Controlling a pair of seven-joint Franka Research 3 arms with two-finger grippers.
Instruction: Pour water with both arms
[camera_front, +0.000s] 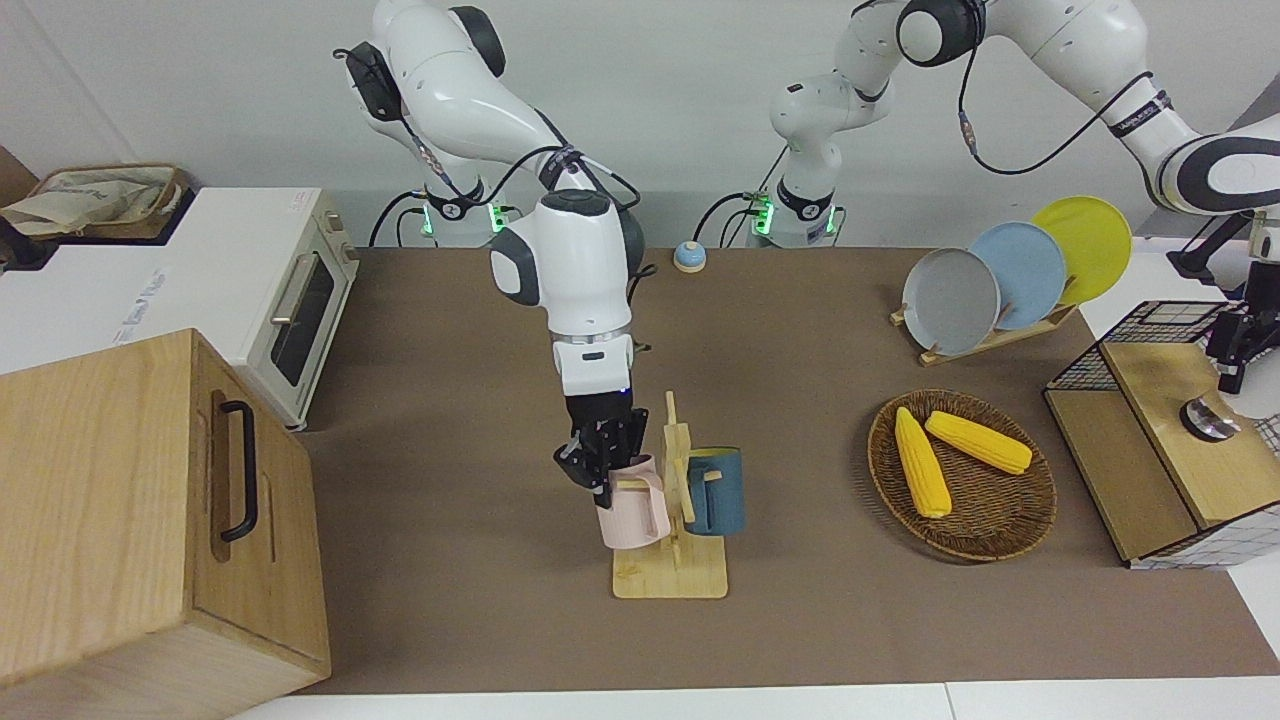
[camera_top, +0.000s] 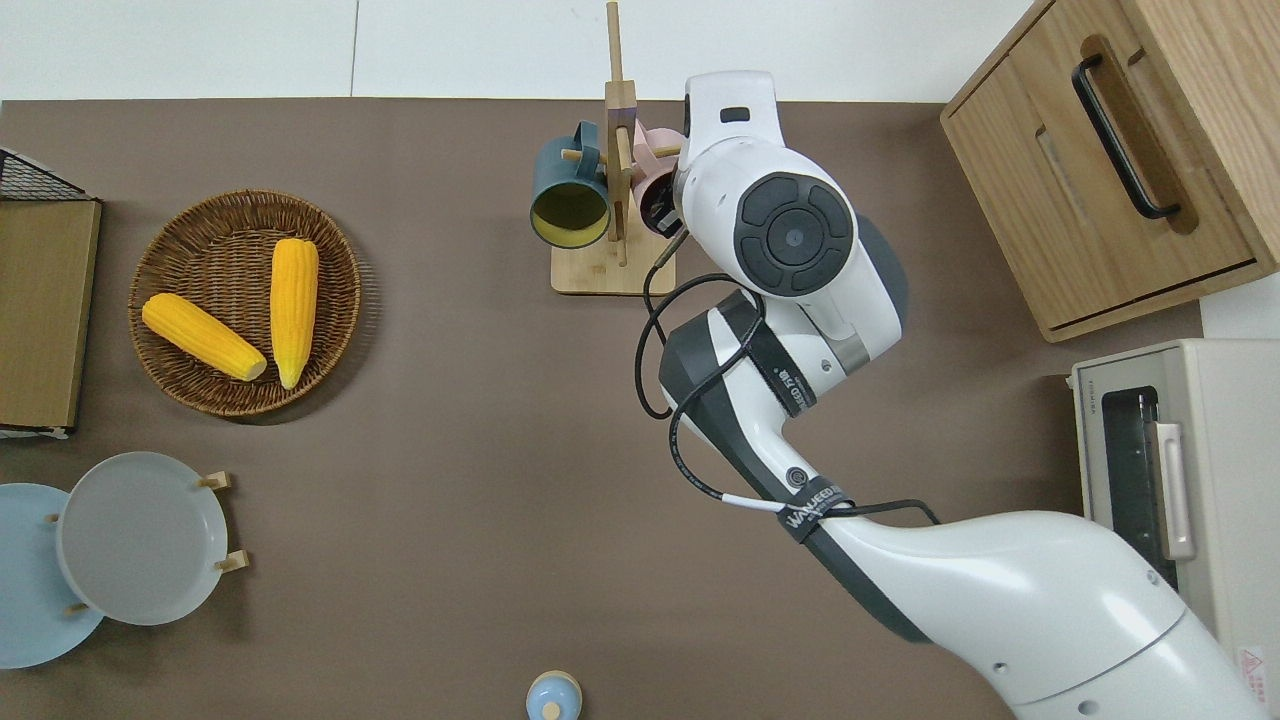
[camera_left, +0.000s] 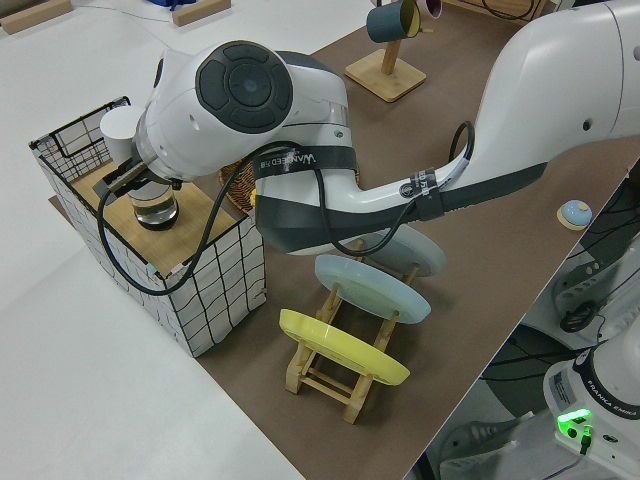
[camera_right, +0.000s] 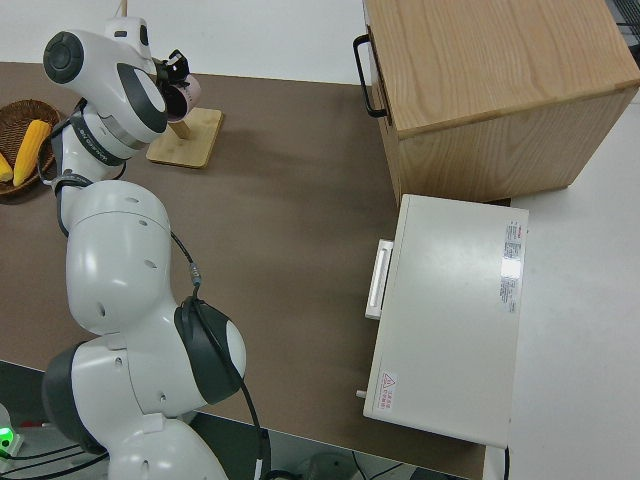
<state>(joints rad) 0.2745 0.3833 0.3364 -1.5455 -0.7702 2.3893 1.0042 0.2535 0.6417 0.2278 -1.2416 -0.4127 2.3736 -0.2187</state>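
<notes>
My right gripper (camera_front: 605, 455) is down at the wooden mug rack (camera_front: 670, 577), with its fingers set over the rim of a pink mug (camera_front: 630, 518) that hangs on a peg. It is still closing on that rim. A dark blue mug (camera_front: 715, 495) hangs on the rack's opposite side. My left gripper (camera_front: 1232, 372) hovers low over the wooden lid (camera_front: 1160, 380) of a wire basket, close to a small glass vessel (camera_left: 157, 210) standing on it. No water can be made out.
A wicker tray (camera_front: 962, 545) holds two corn cobs. Three plates stand in a rack (camera_front: 1000, 335) nearer the robots. A toaster oven (camera_front: 290, 300) and a wooden cabinet (camera_front: 150, 500) fill the right arm's end. A small blue knob-shaped thing (camera_front: 688, 257) sits near the bases.
</notes>
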